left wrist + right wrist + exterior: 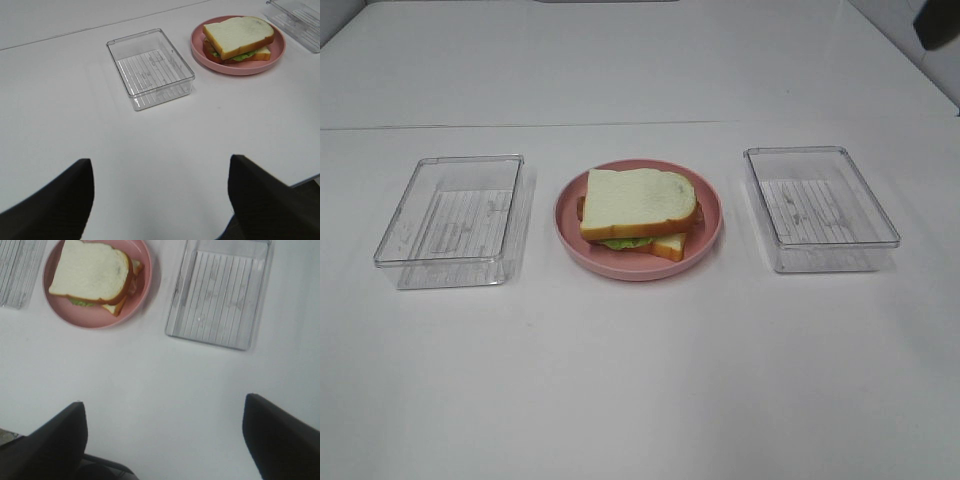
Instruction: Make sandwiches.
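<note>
A stacked sandwich [638, 208] lies on a round pink plate [710, 235] at the table's middle: a white bread slice with orange-brown crust on top, green lettuce and a second slice showing beneath. It also shows in the left wrist view [239, 39] and in the right wrist view [92, 275]. My left gripper [160, 200] is open and empty, well back from the plate. My right gripper [162, 440] is open and empty, also well back over bare table. Neither gripper shows in the high view.
A clear plastic tray [450, 215] stands left of the plate and another clear tray [820, 205] to its right; both are empty. A seam [470, 126] runs across the white table behind them. A dark object [940, 25] sits at the far right corner.
</note>
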`<state>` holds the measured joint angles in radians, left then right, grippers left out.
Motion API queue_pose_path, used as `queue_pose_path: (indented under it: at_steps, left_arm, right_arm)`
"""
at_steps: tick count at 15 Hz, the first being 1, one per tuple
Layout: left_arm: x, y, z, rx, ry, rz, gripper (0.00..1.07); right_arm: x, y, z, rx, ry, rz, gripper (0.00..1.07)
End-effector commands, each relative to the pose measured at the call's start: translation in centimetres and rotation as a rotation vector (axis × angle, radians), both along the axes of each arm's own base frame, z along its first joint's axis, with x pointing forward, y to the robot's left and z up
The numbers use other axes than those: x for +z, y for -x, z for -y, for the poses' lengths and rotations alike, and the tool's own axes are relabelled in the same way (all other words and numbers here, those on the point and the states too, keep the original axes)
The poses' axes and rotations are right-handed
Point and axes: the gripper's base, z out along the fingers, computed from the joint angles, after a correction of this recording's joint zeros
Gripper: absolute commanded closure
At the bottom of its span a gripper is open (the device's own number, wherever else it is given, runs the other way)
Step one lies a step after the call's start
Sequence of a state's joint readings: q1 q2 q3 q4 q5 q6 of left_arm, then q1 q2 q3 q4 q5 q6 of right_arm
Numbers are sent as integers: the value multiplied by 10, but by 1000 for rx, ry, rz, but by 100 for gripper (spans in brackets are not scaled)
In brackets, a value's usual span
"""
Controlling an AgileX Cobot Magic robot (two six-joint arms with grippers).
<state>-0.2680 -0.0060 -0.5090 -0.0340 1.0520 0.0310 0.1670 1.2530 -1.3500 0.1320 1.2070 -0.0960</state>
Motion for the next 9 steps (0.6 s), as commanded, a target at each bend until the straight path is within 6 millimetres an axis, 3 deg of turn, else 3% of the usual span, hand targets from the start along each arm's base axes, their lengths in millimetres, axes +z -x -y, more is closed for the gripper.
queue_pose_path:
  at_steps: [1, 2, 3, 4, 5, 7, 9]
  left_arm:
    - [-1, 2, 0, -2, 8, 28, 35]
    - [-1, 2, 0, -2, 8, 28, 35]
    - [-1, 2, 0, -3, 9, 28, 35]
    - [-1, 2, 0, -3, 10, 27, 35]
    - [-1, 2, 0, -3, 10, 27, 35]
    - [-1, 2, 0, -3, 10, 27, 35]
    - [-1, 2, 0, -3, 10, 27, 35]
  right_arm:
    - [-13, 55, 10, -1, 6, 2, 28]
    - [-18, 69, 12, -1, 5, 5, 28]
    - [-39, 105, 18, -2, 4, 8, 28]
    - [-44, 116, 20, -3, 1, 25, 28]
    - [-75, 155, 27, -1, -1, 46, 28]
    - [-104, 184, 32, 5, -9, 135, 28]
    - [-118, 197, 34, 1, -23, 213, 28]
